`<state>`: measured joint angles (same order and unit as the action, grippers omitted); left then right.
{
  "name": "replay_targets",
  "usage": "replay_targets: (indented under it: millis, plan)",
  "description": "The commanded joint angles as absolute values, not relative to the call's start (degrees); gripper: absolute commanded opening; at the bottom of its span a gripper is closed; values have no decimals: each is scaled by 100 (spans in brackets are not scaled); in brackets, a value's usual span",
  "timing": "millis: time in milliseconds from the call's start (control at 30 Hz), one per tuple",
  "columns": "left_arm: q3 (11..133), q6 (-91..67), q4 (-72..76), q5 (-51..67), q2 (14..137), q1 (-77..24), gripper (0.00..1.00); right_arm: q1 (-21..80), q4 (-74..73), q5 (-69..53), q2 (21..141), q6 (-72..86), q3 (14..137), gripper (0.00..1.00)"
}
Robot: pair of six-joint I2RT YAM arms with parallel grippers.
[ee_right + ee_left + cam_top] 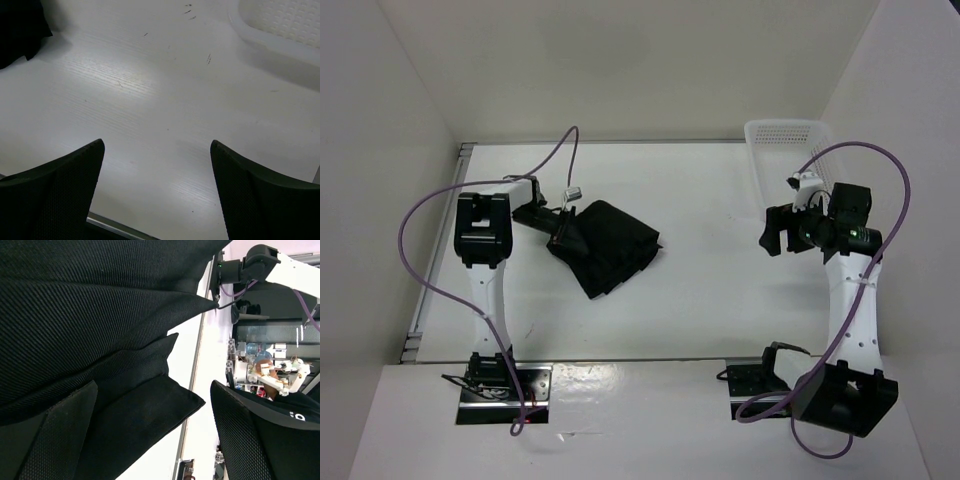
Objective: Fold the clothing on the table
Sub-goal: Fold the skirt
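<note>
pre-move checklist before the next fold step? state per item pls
1. The left gripper is open: ok, fingers wide apart.
2. The left gripper is at the clothing: ok, at its left edge; fabric fills about half the wrist view.
3. A fabric edge sits between the left fingers: cannot tell, layers overlap there.
4. The right gripper is open: ok, over the bare table.
5. The right gripper is within reach of the clothing: not ok, it hangs far to the right beside the basket.
6. The clothing is fully on the table: ok, a compact layered bundle away from the edges.

Overhead + wrist cams, table [720, 300] shared
</note>
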<state>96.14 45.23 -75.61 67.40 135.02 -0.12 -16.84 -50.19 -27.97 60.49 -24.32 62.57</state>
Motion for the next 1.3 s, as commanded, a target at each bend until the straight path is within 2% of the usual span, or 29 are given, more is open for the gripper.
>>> replay_targets:
  millis: [0, 167, 267, 333, 400, 433, 500, 533, 633, 700, 800, 867, 967, 1033, 1267]
  plan:
    - [9571, 5037, -7444, 6574, 13405, -88, 100, -1784, -4992, -2953, 6047, -2443, 6319, 90]
    - [10115, 4186, -7444, 6426, 11552, -149, 100, -1959, -4992, -3137, 5811, -2443, 6267, 92]
    - [10862, 3493, -7357, 6109, 10497, -229, 100, -2109, -4923, -3190, 5608, -2391, 6267, 92]
    - [10986, 2755, -6624, 5725, 9682, -62, 100, -2162, -4756, -3243, 5555, -2137, 6267, 97]
    - [10576, 1568, -5892, 5276, 8656, 261, 100, -2162, -4476, -3191, 5371, -1943, 6267, 99]
    - [10260, 1199, -5053, 4490, 8257, 377, 100, -2162, -4352, -3086, 5370, -1742, 6162, 99]
    - [8978, 485, -4162, 3538, 7039, 596, 100, -2162, -3878, -2911, 5160, -1513, 5960, 99]
    - [8687, 414, -4157, 2985, 6805, 693, 100, -2162, -3676, -2840, 5003, -1312, 5855, 99]
    - [7536, 89, -4035, 2192, 6093, 1124, 100, -2101, -3025, -2348, 4861, -951, 5494, 99]
    - [6606, 35, -3763, 1909, 5197, 1492, 100, -1987, -2797, -2084, 4791, -783, 5284, 99]
    - [6145, 219, -3944, 1679, 4755, 1853, 100, -1934, -2445, -1758, 4290, -668, 4888, 99]
    - [5777, 499, -3946, 2132, 4511, 2222, 100, -1934, -2356, -1758, 3957, -729, 4887, 99]
    - [5573, 501, -3701, 2205, 3923, 2592, 100, -1934, -2303, -1977, 3710, -896, 4693, 99]
    - [5537, 501, -3683, 2259, 3920, 2942, 100, -1934, -2303, -1978, 3709, -896, 4693, 99]
    - [5476, 501, -3604, 2374, 4130, 3190, 100, -1986, -2250, -2092, 3358, -1072, 4509, 99]
